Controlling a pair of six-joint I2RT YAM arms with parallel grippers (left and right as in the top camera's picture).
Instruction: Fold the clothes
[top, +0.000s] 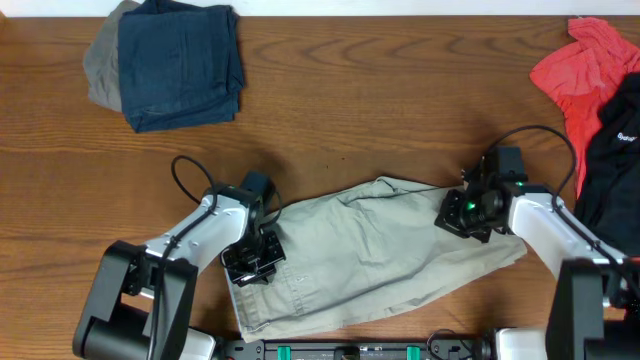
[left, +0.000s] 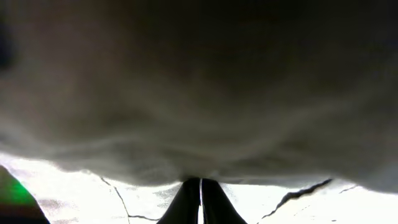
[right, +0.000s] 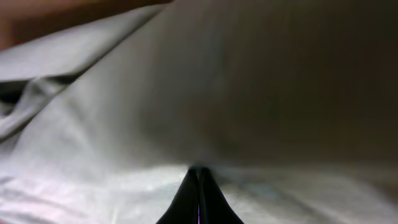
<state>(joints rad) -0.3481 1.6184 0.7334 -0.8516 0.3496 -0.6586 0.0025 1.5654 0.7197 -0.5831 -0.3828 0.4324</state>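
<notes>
The shorts (top: 380, 250) lie spread on the wooden table (top: 400, 100). They are soft, rumpled khaki-grey cotton with stitched seams. The left arm bends down over the shorts' left end, and the left gripper (top: 252, 262) has its dark fingers (left: 186, 205) clenched together on a pinch of cloth gathered at their tips. The right arm angles down onto the shorts' upper right edge, and the right gripper (top: 465, 215) is likewise closed tight on a fold of fabric. Well beyond the shorts' upper left sits a folded navy garment (top: 180, 65). Beyond their upper right, a crumpled red shirt (top: 585, 75) touches a black garment (top: 615, 150).
</notes>
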